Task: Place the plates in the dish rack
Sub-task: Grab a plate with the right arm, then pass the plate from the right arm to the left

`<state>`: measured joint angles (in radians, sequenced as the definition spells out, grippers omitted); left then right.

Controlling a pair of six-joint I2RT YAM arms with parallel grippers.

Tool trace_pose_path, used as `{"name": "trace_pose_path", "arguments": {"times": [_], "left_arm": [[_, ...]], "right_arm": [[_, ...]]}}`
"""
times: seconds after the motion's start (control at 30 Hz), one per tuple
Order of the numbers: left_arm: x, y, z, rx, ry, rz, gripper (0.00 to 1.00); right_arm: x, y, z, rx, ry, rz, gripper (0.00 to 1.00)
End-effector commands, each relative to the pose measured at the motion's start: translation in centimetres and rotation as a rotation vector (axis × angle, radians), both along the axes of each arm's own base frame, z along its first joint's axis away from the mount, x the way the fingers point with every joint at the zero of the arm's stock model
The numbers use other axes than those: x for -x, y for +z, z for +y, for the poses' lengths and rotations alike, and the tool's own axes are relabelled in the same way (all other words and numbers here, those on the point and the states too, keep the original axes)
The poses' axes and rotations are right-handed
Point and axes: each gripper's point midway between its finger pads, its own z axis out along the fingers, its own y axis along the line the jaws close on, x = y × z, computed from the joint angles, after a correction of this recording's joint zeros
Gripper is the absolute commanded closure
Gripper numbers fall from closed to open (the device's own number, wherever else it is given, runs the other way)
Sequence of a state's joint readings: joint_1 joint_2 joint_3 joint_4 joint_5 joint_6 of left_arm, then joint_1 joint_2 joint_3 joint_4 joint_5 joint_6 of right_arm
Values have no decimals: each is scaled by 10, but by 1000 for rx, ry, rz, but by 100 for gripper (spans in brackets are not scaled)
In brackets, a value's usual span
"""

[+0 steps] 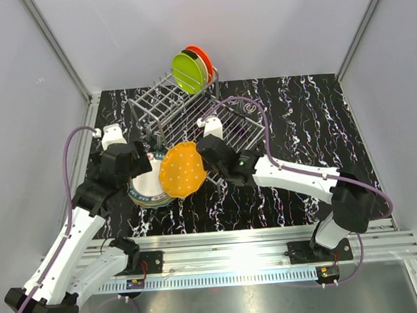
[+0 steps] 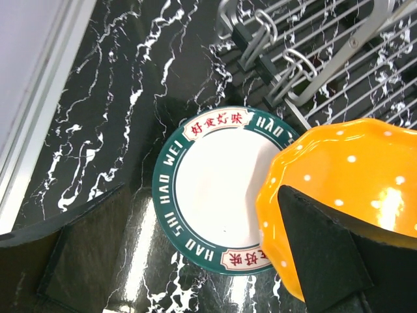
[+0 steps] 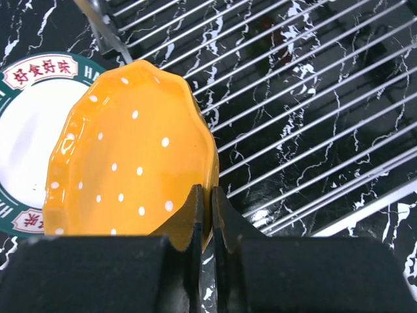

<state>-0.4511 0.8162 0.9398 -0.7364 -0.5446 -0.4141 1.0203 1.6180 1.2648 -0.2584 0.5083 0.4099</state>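
Dotted orange plate [image 1: 182,170] pinched at its rim by the right gripper [image 3: 210,212], just before the dish rack [image 1: 191,118]; left gripper [image 2: 202,190] gapes wide over the teal-rimmed plate [image 2: 195,215]

Orange white-dotted plate [image 1: 182,170], teal-rimmed white plate [image 2: 208,189], black white-veined table [image 1: 314,127]

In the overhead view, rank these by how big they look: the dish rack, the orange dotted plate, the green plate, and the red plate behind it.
1. dish rack
2. orange dotted plate
3. green plate, tilted and farther from the camera, so real size is unsure
4. red plate, mostly hidden behind the green one
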Motion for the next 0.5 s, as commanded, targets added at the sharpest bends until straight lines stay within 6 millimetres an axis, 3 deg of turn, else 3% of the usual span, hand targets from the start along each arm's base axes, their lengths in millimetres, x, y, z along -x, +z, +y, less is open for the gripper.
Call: {"name": "trace_pose_path", "arguments": {"times": [0.0,0.2,0.33,0.47], "left_arm": [[-9,1,-12,16,-54,-6,1],[-19,-16,-23,-2,-74,103,1],[-23,-18,-30,1,-86,161,1],[-23,-27,-45,84,-87,216,1]], "right_arm": [[-15,56,-5,-192,-73,-114,100],[-16,46,-18,-193,-94,-104,100],[-16,40,-21,-209,-98,-100,100],[-15,37,-22,-217,-97,-97,100]]}}
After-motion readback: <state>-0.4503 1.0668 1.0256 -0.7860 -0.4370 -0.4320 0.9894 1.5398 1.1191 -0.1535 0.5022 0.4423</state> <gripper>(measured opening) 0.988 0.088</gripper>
